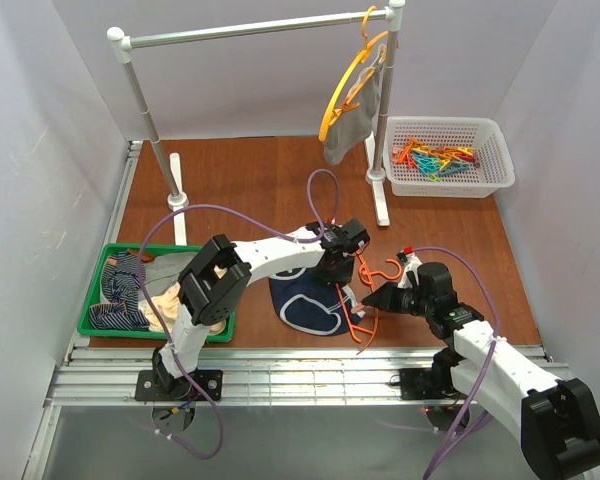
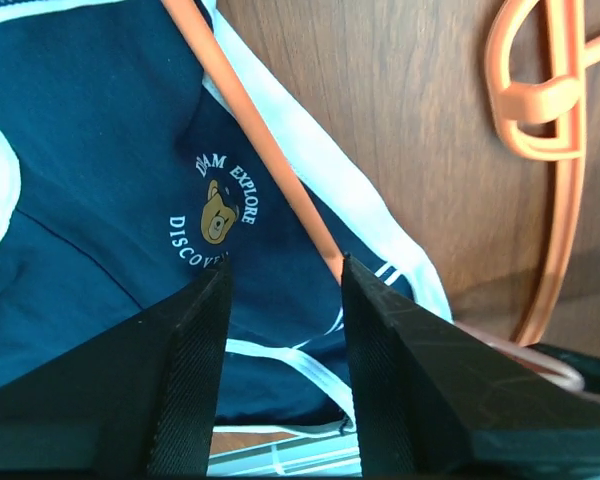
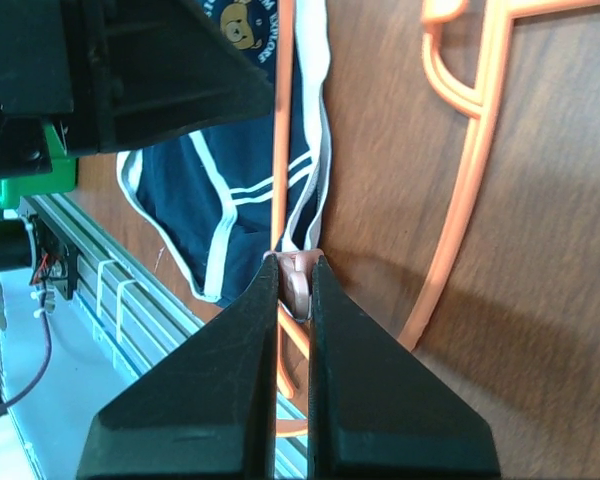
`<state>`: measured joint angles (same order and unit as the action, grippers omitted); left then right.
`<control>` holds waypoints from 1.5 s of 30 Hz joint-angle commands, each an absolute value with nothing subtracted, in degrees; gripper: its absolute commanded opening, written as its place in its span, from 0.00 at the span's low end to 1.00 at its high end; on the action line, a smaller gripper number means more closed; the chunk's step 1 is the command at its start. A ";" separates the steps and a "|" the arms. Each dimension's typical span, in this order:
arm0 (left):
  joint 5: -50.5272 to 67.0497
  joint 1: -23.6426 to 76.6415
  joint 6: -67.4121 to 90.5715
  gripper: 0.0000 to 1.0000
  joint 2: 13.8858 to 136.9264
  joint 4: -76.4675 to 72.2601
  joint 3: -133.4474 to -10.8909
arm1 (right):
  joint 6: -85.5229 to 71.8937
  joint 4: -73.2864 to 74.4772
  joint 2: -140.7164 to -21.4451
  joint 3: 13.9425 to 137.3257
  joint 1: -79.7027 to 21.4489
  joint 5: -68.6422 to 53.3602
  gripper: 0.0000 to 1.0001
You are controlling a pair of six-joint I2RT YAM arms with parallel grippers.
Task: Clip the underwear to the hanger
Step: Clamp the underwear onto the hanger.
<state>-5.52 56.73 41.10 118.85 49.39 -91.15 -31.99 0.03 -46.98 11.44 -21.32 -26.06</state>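
Navy underwear (image 2: pixel 100 180), white piping, bear logo, flat under hanger (image 2: pixel 263 150) bar.

1. The underwear (image 1: pixel 305 300) lay spread flat on the wooden tabletop: navy briefs, white piping along the edges, a small bear print ringed with white lettering.
2. The hanger (image 2: pixel 264 150), thin and red-orange, lay flat at the briefs' right side, hook toward the far right.
3. One slim bar of the hanger ran right across the navy fabric, just inside the white waistband, touching the cloth. The rest of the frame rested on bare wood.
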 commanded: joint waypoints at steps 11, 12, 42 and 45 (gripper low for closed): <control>-9.14 57.13 48.42 0.28 122.78 49.22 -95.45 | -27.16 -0.09 -46.67 12.04 -21.09 -32.17 0.01; -9.14 57.22 48.60 0.26 123.31 49.31 -95.62 | -26.90 -0.09 -46.84 12.04 -21.09 -32.95 0.01; -1.94 57.30 56.78 0.00 126.30 50.54 -99.67 | -18.72 6.77 -48.52 16.96 -20.74 -30.59 0.01; -1.41 57.13 56.87 0.00 126.21 50.54 -100.02 | -18.98 6.86 -48.17 17.31 -20.66 -29.53 0.01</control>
